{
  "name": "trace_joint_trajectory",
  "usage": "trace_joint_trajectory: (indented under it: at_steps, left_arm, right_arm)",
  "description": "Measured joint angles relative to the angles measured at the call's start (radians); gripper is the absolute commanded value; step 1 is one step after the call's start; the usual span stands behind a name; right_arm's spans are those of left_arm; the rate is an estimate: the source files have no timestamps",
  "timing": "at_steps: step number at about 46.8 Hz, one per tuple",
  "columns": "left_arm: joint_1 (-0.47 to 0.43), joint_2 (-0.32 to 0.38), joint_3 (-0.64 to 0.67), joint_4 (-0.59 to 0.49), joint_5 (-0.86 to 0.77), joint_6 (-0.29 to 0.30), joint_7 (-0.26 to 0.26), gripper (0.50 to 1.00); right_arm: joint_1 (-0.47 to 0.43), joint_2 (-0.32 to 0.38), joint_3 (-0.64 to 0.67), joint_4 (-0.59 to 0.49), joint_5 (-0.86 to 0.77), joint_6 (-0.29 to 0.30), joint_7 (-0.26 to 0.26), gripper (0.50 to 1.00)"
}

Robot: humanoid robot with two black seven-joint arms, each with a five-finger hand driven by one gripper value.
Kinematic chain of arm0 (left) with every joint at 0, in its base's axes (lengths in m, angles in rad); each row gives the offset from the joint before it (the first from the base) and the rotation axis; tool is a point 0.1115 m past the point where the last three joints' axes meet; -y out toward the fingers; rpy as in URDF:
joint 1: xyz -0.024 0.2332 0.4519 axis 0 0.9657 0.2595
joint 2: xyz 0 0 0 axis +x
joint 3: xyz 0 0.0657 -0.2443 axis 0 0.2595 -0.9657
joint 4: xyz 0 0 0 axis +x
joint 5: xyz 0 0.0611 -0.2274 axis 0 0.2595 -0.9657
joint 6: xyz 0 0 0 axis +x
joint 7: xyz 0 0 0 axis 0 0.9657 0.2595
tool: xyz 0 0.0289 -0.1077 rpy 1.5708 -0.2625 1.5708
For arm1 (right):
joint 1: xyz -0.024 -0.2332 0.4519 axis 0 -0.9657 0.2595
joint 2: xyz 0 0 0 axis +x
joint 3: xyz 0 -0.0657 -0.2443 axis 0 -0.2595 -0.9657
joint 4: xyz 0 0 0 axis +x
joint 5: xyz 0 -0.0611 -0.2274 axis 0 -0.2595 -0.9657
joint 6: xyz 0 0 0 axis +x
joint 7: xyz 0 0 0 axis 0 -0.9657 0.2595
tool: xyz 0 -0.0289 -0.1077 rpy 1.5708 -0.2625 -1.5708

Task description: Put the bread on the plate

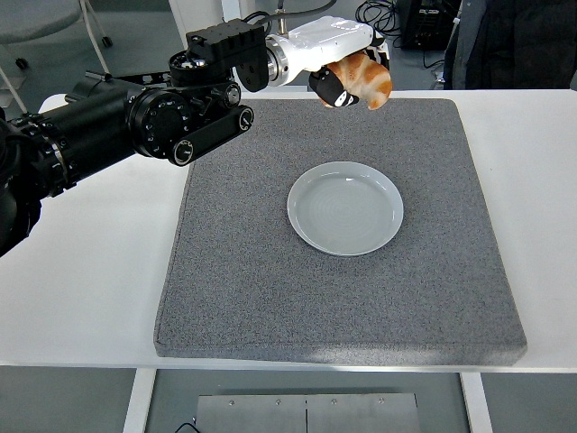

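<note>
The bread (366, 78), a golden-brown croissant, is held in my left hand (352, 79), whose fingers are shut around it. The hand hovers above the far edge of the grey mat, up and slightly right of the plate. The pale round plate (345, 208) lies empty near the middle of the mat. My left arm (153, 122) reaches in from the left edge across the mat's far left corner. The right arm does not show.
A thick grey mat (270, 289) covers most of the white table (81, 271). Cables and dark equipment lie on the floor beyond the table's far edge. Dark cloth hangs at the top right.
</note>
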Motion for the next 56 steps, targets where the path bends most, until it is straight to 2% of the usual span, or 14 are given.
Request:
trace_joint_trajectory:
  at_steps: [6, 20, 25, 33, 40, 56]
  left_arm:
    - [0.0, 0.0, 0.052, 0.032, -0.003, -0.01, -0.018, 0.5]
    - [0.022, 0.0, 0.053, 0.04, -0.003, -0.01, -0.022, 0.5]
    - [0.026, 0.0, 0.052, 0.017, -0.003, -0.01, -0.029, 0.5]
    - [0.046, 0.0, 0.05, -0.063, -0.027, -0.002, -0.069, 0.5]
    - [0.081, 0.0, 0.058, -0.108, -0.008, 0.009, -0.062, 0.5]
    - [0.146, 0.0, 0.114, -0.122, 0.097, 0.042, -0.056, 0.5]
  right_arm:
    - [0.0, 0.0, 0.0, 0.0, 0.0, 0.0, 0.0, 1.0]
    - [0.001, 0.0, 0.0, 0.0, 0.0, 0.0, 0.0, 1.0]
    - [0.0, 0.0, 0.0, 0.0, 0.0, 0.0, 0.0, 1.0]
    - [0.0, 0.0, 0.0, 0.0, 0.0, 0.0, 0.0, 1.0]
    - [0.001, 0.0, 0.0, 0.0, 0.0, 0.0, 0.0, 1.0]
    - [0.0, 0.0, 0.0, 0.0, 0.0, 0.0, 0.0, 1.0]
